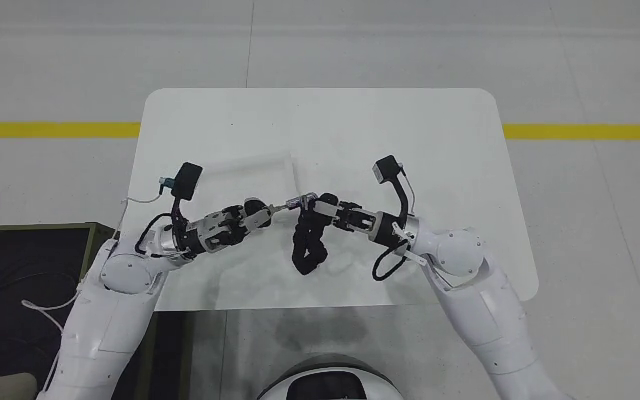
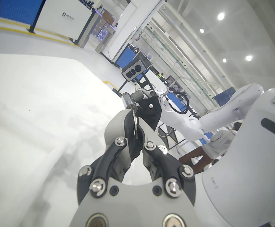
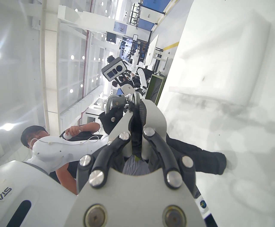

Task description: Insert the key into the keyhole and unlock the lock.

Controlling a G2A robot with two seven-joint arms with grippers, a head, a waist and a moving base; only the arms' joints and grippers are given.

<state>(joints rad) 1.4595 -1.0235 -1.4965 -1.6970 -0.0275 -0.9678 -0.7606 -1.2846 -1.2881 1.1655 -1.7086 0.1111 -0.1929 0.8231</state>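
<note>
Key (image 2: 135, 124) in left jaws, tip at keyhole (image 2: 130, 106), lock (image 2: 138, 96) in right jaws

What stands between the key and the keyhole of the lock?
Nothing visible does. The key, held in the left gripper, has its tip at the keyhole of the lock; the black flap lies beside the keyhole, not over it.

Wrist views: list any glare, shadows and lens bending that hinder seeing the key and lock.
Left wrist view: ceiling lamps glare and the table is washed bright, yet the key and lock stand out clearly against it; the racks curve from lens bending. Right wrist view: flare whitens a wall, soft shadows streak the table, and the lock stays readable.
</note>
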